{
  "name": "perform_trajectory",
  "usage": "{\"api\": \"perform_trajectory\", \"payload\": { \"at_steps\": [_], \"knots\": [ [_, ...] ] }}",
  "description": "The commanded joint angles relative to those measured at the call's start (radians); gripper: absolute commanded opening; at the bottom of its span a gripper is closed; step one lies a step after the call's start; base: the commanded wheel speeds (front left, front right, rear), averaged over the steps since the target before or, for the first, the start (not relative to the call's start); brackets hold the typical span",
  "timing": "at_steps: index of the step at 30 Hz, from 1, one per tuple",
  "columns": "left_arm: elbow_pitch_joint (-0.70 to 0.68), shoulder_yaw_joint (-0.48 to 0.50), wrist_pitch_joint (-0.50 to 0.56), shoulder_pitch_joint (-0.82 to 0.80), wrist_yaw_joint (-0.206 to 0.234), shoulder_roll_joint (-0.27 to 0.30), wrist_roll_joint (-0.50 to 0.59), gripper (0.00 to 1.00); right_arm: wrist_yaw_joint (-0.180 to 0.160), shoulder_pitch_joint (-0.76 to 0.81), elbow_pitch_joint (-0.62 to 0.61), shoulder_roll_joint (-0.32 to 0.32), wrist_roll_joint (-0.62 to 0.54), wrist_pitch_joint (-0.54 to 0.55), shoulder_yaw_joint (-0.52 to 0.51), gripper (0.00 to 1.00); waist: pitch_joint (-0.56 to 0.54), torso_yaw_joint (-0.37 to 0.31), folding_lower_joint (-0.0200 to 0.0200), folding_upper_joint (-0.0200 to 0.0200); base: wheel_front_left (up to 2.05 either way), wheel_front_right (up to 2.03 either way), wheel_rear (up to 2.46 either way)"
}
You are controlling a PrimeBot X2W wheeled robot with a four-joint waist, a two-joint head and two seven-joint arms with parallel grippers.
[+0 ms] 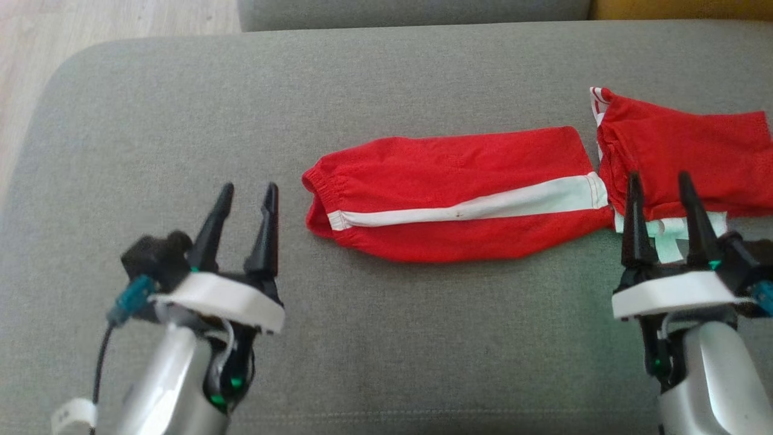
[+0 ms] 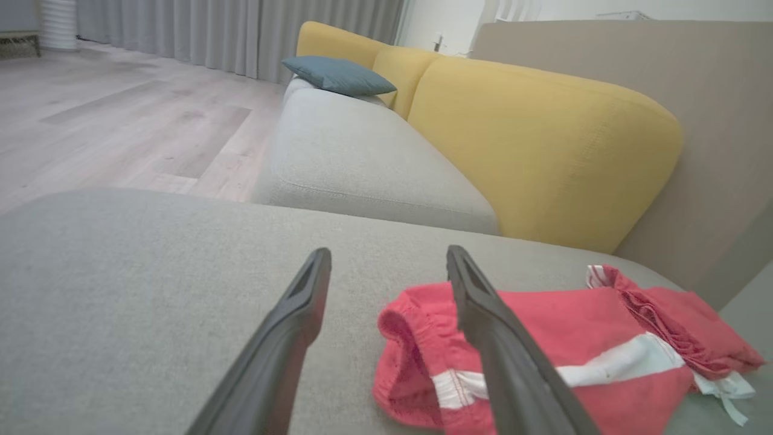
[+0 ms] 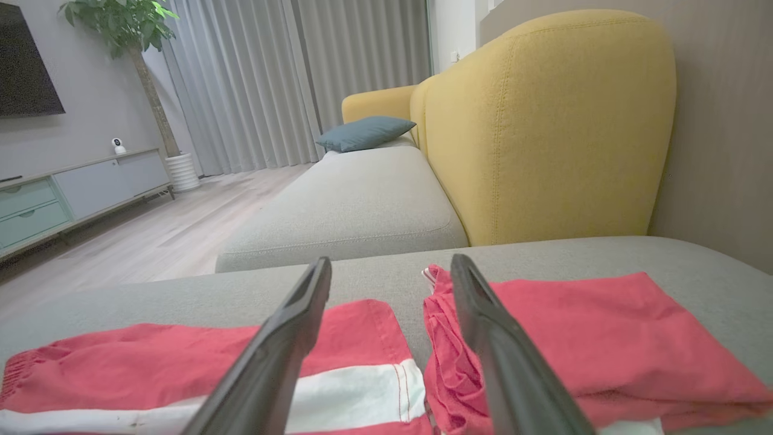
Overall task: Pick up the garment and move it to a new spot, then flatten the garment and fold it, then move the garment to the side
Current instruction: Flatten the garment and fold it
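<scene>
Garment (image 1: pixel 453 199): red with a white side stripe, lying flat and lengthwise on the grey cushion (image 1: pixel 181 109), near centre. A rumpled red piece (image 1: pixel 682 157) lies just beside its right end; same garment or separate, cannot tell.

Left gripper (image 1: pixel 249 188): jaws wide, empty, left of the garment.

Right gripper (image 1: pixel 658 177): jaws wide, empty, over the rumpled piece's near edge.

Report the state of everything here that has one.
left tool, open, holding nothing.
right tool, open, holding nothing.
striped red garment, folded, lying flat on the grey cushion.
second red garment, folded, rumpled along one edge.
blue pillow, resting on the far sofa seat.
</scene>
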Motion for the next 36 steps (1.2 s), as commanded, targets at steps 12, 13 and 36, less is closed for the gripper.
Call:
{"api": "perform_trajectory", "payload": {
  "at_steps": [12, 13, 36],
  "knots": [
    [-0.039, 0.013, -0.008, 0.010, -0.037, -0.028, 0.023, 1.00, -0.001, -0.006, -0.059, -0.002, 0.018, -0.009, 0.048, 1.00, -0.002, -0.039, 0.0000, -0.0001, 0.00, 0.00, 0.00],
    [-0.029, 0.006, -0.004, 0.009, -0.042, -0.032, 0.018, 1.00, -0.001, -0.005, -0.060, -0.002, 0.019, -0.009, 0.048, 1.00, 0.000, -0.042, 0.0000, -0.0001, 0.00, 0.00, 0.00],
    [0.191, -0.073, 0.112, -0.105, -0.089, -0.056, -0.038, 1.00, -0.001, -0.021, -0.065, -0.002, 0.013, -0.007, 0.052, 1.00, 0.059, -0.079, 0.0000, -0.0001, 0.00, 0.00, 0.00]
  ]
}}
